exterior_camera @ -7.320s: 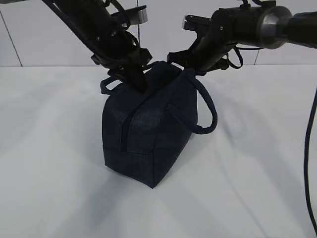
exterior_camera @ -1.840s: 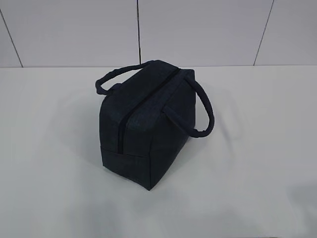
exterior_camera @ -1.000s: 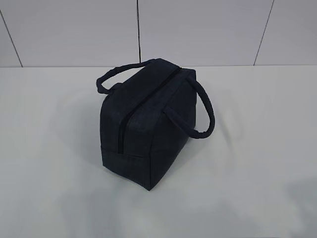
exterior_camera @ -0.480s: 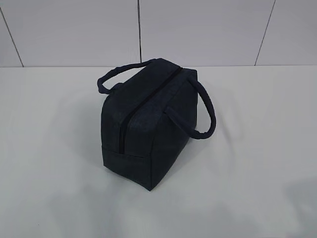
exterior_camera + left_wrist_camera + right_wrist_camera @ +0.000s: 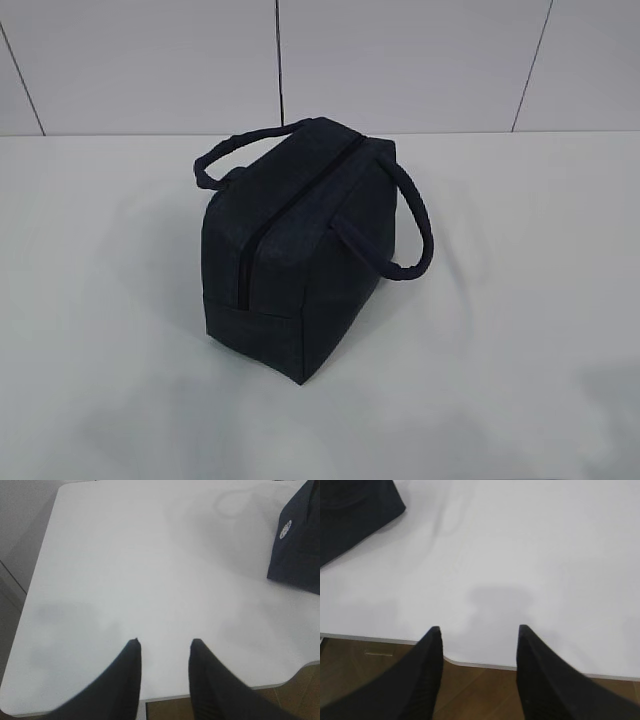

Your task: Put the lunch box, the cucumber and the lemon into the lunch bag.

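Note:
The dark navy lunch bag [image 5: 300, 250] stands upright in the middle of the white table, its top zipper line closed and a padded handle hanging on each side. The lunch box, the cucumber and the lemon are out of view. A corner of the lunch bag [image 5: 300, 550] with its small white logo shows at the right edge of the left wrist view; another corner of the lunch bag [image 5: 350, 515] shows at the top left of the right wrist view. My left gripper [image 5: 164, 641] is open and empty near the table's edge. My right gripper [image 5: 480, 628] is open and empty, also far from the bag.
The white table [image 5: 520, 300] runs back to a pale tiled wall [image 5: 400, 60]. The table edge [image 5: 220, 689] and brown floor lie under the left fingers. The table edge [image 5: 480, 664] with a notch lies under the right fingers. Neither arm shows in the exterior view.
Both arms, which were at the top of the bag several seconds ago, have left the exterior view. Over the last second the bag has not visibly moved.

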Controlling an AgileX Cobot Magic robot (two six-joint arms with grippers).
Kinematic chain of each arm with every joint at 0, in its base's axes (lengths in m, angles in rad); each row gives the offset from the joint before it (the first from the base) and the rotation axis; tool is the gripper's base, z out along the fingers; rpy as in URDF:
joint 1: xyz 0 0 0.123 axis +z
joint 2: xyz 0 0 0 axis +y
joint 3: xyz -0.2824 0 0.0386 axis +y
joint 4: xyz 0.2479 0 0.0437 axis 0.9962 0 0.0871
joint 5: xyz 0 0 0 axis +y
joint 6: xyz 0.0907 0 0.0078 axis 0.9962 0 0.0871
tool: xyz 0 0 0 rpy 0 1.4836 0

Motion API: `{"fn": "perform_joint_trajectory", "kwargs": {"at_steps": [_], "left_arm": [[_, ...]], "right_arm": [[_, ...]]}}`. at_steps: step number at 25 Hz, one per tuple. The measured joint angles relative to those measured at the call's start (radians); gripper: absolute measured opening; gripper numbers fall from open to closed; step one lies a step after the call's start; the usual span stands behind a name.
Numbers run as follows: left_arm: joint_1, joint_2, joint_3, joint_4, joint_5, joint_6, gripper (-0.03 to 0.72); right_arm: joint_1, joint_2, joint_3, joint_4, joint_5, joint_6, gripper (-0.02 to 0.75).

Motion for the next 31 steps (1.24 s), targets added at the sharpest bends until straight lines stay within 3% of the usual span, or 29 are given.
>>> {"fn": "perform_joint_trajectory", "kwargs": {"at_steps": [5, 31], "left_arm": [[0.008, 0.0, 0.0, 0.0, 0.0, 0.0, 0.236], [0.008, 0.0, 0.0, -0.002, 0.0, 0.0, 0.236]], "right_arm": [[-0.084, 0.0, 0.0, -0.004, 0.0, 0.0, 0.362], [-0.086, 0.0, 0.0, -0.004, 0.0, 0.0, 0.362]]}}
